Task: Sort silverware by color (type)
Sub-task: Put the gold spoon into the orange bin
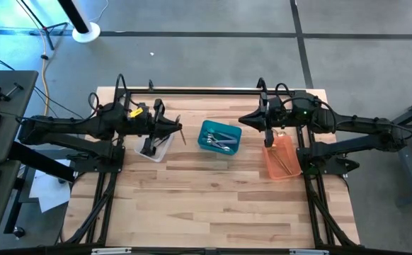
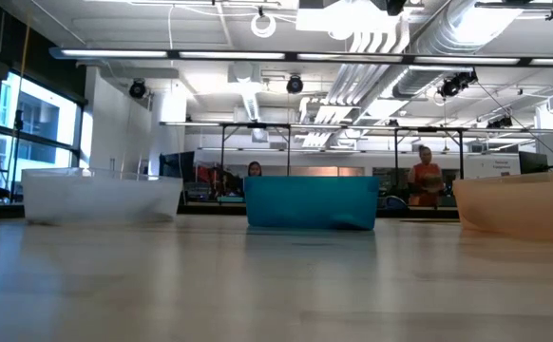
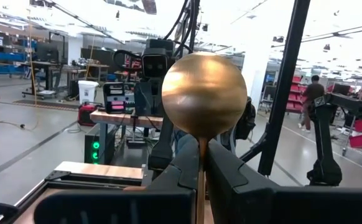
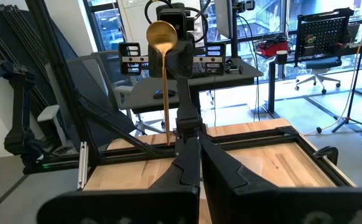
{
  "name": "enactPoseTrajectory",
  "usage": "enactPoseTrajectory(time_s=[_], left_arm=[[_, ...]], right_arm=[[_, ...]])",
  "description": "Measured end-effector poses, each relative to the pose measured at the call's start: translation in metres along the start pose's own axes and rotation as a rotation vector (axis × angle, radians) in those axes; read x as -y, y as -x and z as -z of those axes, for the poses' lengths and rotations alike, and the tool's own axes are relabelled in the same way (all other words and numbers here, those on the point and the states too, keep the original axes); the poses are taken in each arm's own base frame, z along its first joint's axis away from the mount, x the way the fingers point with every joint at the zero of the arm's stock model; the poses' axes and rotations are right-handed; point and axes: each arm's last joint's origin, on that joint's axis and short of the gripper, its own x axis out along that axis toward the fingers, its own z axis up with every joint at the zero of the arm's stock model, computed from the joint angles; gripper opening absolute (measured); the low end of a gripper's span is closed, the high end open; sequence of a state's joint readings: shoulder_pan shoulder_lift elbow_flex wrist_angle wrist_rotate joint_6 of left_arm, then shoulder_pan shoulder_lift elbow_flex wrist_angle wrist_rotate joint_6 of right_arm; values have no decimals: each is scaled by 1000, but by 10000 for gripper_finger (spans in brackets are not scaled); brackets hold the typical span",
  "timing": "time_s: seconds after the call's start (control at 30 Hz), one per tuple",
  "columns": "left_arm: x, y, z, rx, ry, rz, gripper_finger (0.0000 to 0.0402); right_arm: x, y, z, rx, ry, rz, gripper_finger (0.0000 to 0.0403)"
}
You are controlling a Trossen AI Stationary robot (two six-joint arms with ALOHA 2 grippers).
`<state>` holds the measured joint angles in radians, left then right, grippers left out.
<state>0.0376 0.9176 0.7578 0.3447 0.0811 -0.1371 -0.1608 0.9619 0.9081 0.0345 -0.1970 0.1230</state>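
Observation:
A gold spoon stands upright above the table's far middle, bowl up, with my left gripper shut on it. From above, the spoon shows as a short line at the left gripper, beside the clear bin. My right gripper faces it from the right, shut and with nothing in it, above the gap between the teal bin and the orange bin. Dark silverware lies in the clear bin, silver pieces in the teal one, and a thin gold piece in the orange one. My left gripper pinches the spoon's handle just under the bowl, between its two fingers. The fingers come about level from the table's left. The spoon is lifted clear and upright, with its handle running down below the bowl.
The three bins stand in a row across the far half of the wooden table, whose near half has free room. A black frame bar runs along the far edge. People show in the room behind.

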Motion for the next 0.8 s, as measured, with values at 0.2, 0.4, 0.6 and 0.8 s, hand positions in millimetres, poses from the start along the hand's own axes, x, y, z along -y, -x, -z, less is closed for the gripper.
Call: enactPoseTrajectory(time_s=[0.2,0.4,0.6,0.8], left_arm=[[0,0,0,0,0,1,0],[0,0,0,0,0,2,0],[0,0,0,0,-1,2,0],[0,0,0,0,-3,2,0]], right_arm=[[0,0,0,0,0,0,0],[0,0,0,0,0,0,0],[0,0,0,-1,0,0,0],[0,0,1,-10,-2,1,0]])
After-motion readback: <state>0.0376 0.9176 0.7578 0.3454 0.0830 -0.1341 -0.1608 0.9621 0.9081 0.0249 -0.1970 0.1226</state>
